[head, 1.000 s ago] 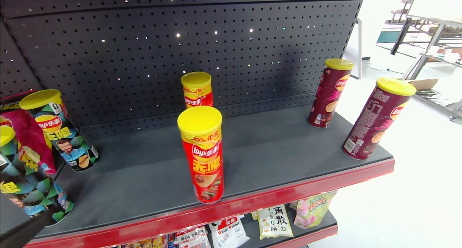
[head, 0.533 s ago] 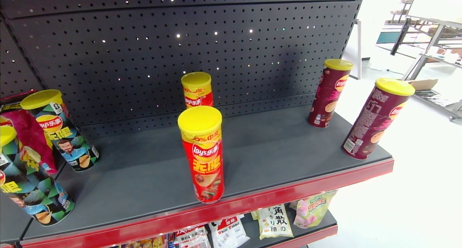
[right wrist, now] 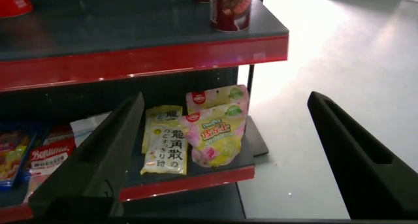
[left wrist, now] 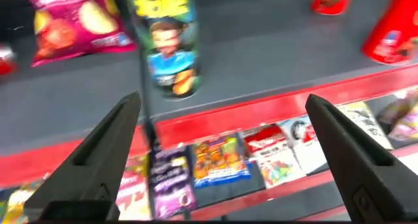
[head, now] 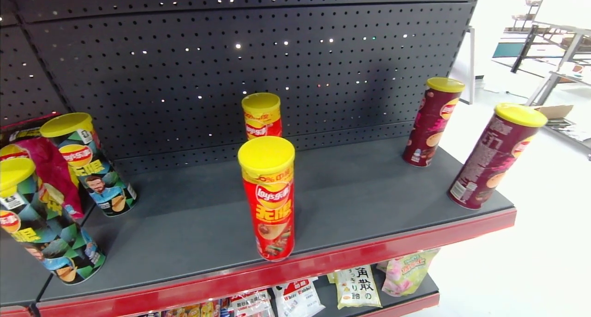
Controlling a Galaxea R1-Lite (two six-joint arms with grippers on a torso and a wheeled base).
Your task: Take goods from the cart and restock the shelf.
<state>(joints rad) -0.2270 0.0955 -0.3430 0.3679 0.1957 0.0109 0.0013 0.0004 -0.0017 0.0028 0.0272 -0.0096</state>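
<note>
Since both the left gripper (left wrist: 222, 165) and the right gripper (right wrist: 225, 165) hang spread wide and empty before the red-edged dark grey metal shelf (head: 369, 201), no stock is in hand. Upright in near-and-far pairs stand red yellow-lidded cardboard tubes (head: 270, 201) mid-shelf, maroon tubes (head: 496, 158) right and teal-patterned tubes (head: 87, 164) left, likely spaced to leave gaps for restocking.

The left gripper (left wrist: 222, 101) has drawn back from the front teal can (head: 44, 224); the head camera has shifted slightly.
</note>
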